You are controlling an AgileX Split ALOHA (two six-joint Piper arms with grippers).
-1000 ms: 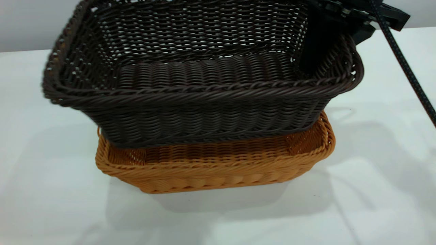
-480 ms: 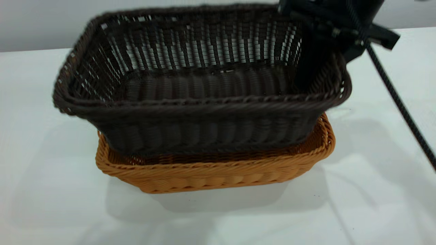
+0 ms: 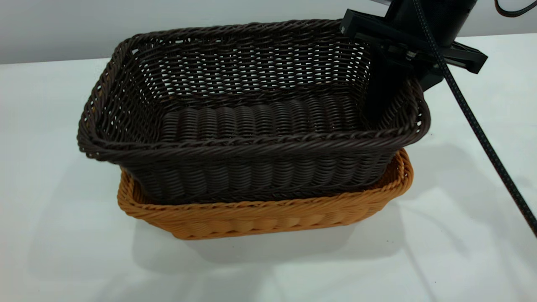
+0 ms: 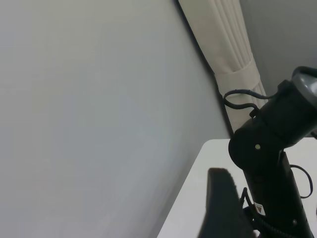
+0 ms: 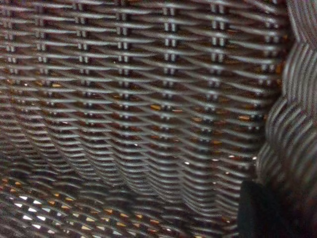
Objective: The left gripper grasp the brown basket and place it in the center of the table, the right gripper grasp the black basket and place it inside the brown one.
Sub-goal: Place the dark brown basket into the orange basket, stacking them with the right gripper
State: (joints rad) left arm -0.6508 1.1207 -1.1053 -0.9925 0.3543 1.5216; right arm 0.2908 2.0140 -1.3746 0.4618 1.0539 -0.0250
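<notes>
The black basket (image 3: 260,163) hangs tilted, partway into the brown basket (image 3: 268,216), which rests on the white table (image 3: 461,235) near its middle. My right gripper (image 3: 405,90) is at the black basket's right end wall, one finger inside the basket and one outside, shut on that wall. The right wrist view is filled with the black basket's dark weave (image 5: 138,109), orange showing through the gaps, with one dark finger (image 5: 255,210) against it. My left gripper (image 4: 225,208) is out of the exterior view, raised away from the baskets and facing a grey wall.
The right arm's braided cable (image 3: 478,126) hangs across the table to the right of the baskets. In the left wrist view the right arm's black body (image 4: 277,148) stands beside a tied cream curtain (image 4: 233,49).
The black basket has come down with the right gripper, from hanging tilted above the brown basket to hanging still tilted, partway into it. The brown basket has not moved.
</notes>
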